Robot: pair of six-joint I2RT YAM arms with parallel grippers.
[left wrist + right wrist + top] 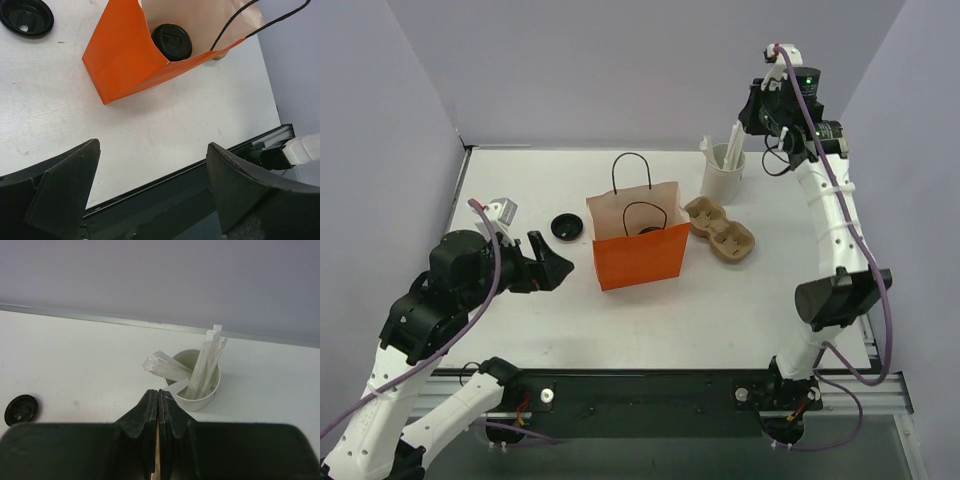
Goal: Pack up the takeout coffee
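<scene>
Around takeout coffee (171, 42): bag (640, 262), lid (565, 226), carrier (720, 232)

I note: orange bag (125, 60) matt paper; takeout coffee (172, 42) lid inside, glossy blk plastic; carrier (720, 232) beside bag, rough pulp.

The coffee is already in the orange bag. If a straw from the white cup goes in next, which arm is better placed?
Probably right: the right tool, shut on a straw, hangs close to the white cup and need only bring it to the bag. The left tool is open but beside the orange bag, farther away.
</scene>
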